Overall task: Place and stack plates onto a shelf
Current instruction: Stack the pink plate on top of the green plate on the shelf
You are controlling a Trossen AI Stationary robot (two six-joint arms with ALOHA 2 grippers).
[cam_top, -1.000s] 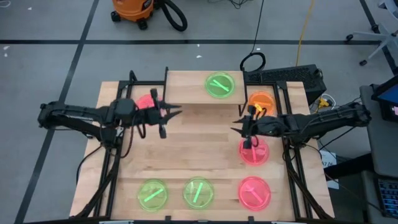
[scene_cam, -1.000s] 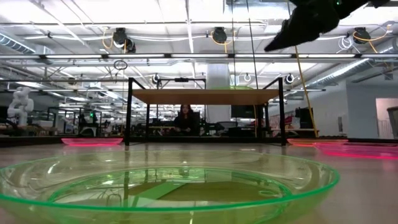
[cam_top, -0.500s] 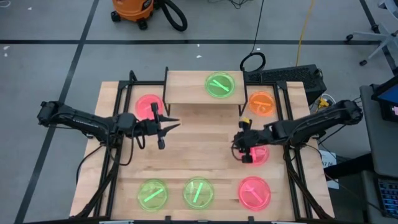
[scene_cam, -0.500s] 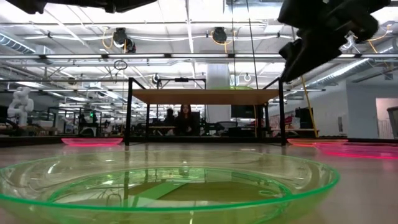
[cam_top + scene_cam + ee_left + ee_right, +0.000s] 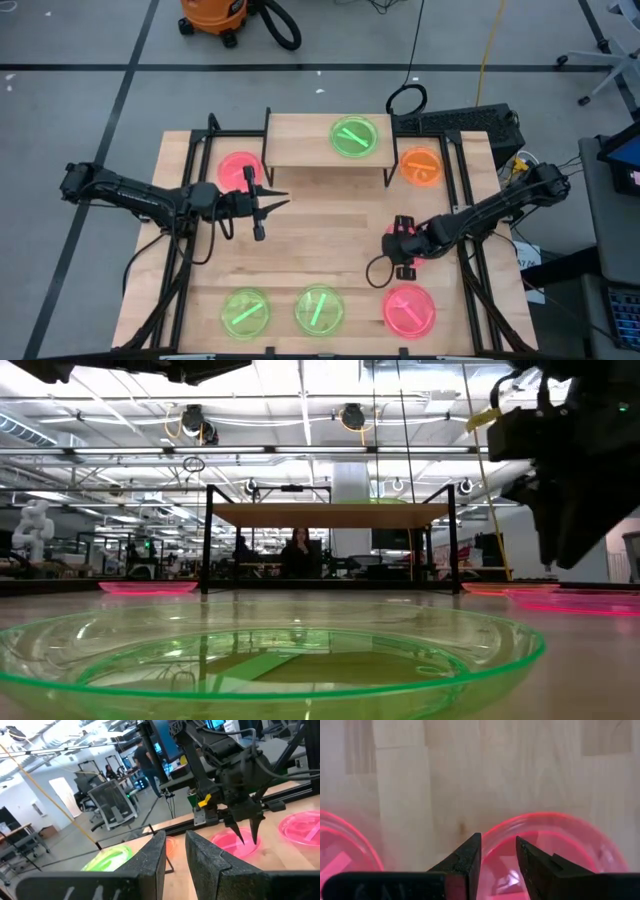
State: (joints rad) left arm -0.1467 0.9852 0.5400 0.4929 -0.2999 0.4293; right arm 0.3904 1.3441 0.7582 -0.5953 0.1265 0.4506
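right tool (image 5: 245,829) above pink plate (image 5: 234,843)

High view looks straight down, low view level across the table (image 5: 300,230); both share the shelf (image 5: 330,515).

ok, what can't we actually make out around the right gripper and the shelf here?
- High view: the right gripper covers most of the pink plate below it, so any contact is hidden.
- Right wrist view: its fingers straddle that plate's rim; whether they touch it is unclear.
- Low view: the shelf is seen edge-on, so the green plate on it is mostly out of sight.
- The left gripper waits mid-table.
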